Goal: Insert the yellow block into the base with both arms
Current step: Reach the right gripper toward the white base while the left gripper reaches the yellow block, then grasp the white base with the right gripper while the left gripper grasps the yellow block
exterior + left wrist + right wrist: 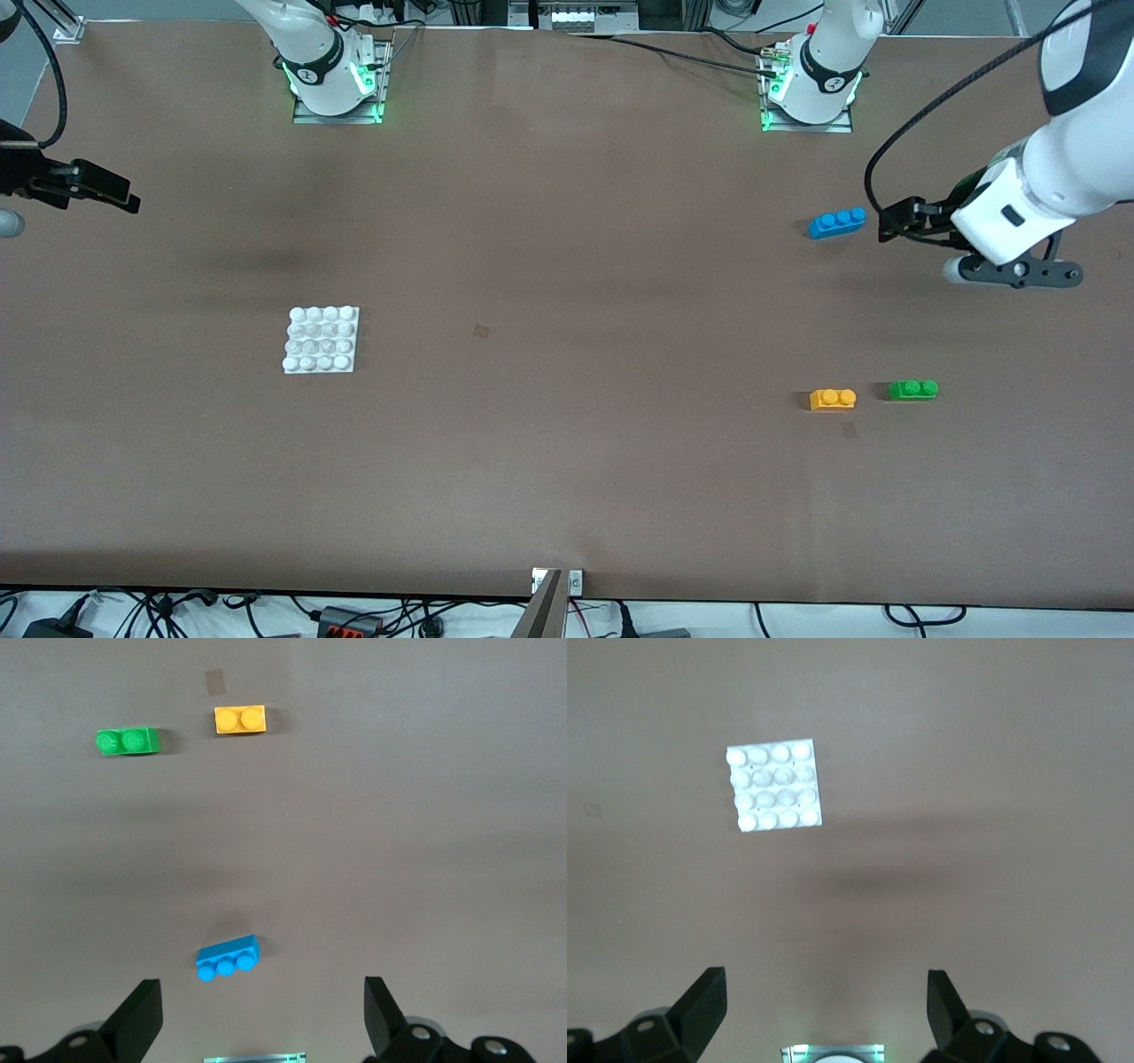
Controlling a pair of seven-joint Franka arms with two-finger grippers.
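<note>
Yellow block [833,399]: we see it lying flat on the brown worktop [567,461], studs up, toward the left arm's end, untouched by either gripper.
Green brick [912,389]: we find this two-stud brick near the yellow block, a small gap between them, closer still to the left arm's end.
Blue brick [836,222]: we note this three-stud brick lies farther from the front camera than the yellow block, well apart from it and slightly askew.
Base [321,339]: we see the white studded plate flat on the worktop toward the right arm's end, well apart from all three bricks, nothing on its studs.
Left gripper [889,226]: we see it hanging in the air beside the blue brick at the left arm's end; in the left wrist view its fingers [137,1020] stand wide apart with nothing between them.
Right gripper [120,197]: we see it up in the air at the right arm's edge of the worktop; in the right wrist view its fingers [702,1005] are spread wide and hold nothing.
</note>
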